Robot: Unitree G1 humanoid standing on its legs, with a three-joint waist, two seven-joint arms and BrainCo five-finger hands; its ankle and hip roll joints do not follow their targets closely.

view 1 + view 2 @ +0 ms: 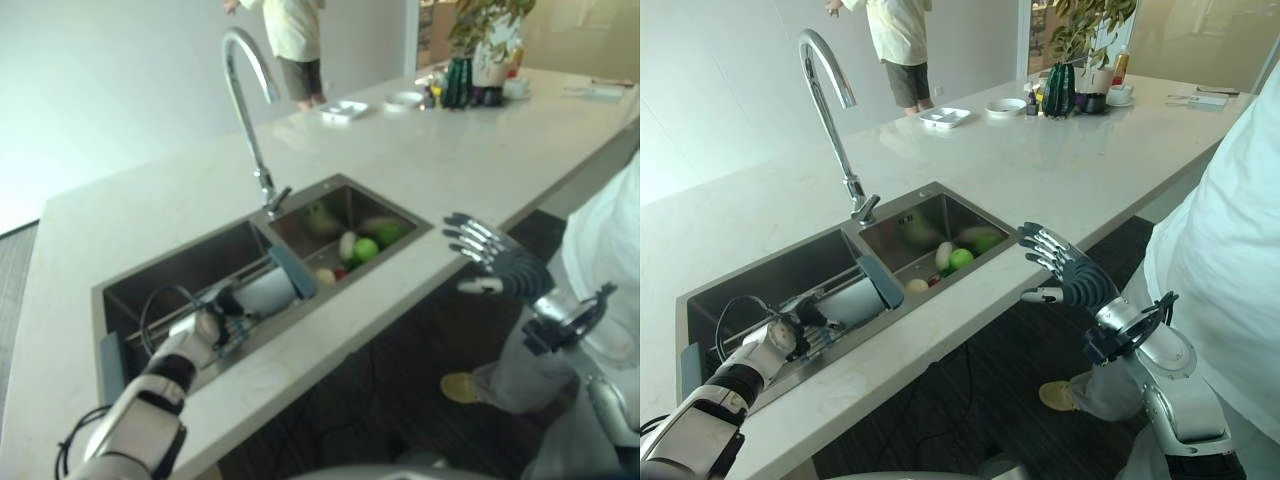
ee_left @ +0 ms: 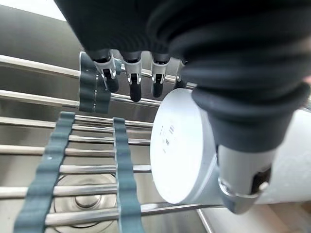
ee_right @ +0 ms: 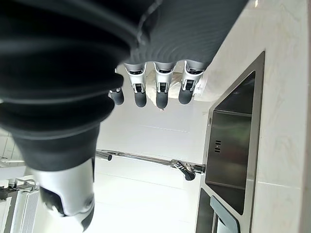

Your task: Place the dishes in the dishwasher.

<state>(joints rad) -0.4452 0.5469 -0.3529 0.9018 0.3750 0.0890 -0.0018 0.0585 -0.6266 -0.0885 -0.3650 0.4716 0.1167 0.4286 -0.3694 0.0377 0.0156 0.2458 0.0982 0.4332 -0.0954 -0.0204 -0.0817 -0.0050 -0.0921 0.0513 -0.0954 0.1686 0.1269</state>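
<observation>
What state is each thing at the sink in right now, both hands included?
Left hand: down in the left basin, fingers relaxed, beside the white cup, not gripping it.
Right hand: open, raised off the counter edge, holding nothing.
White cup: lying on its side on the rack.
Rack: laid across the left basin.
Right basin: holds green and pale fruit.
Faucet: no water running.

Pale countertop (image 1: pixel 1060 170) w/ sink (image 1: pixel 970 215) (dishes, potted plant (image 1: pixel 1080 50) at far end).
</observation>
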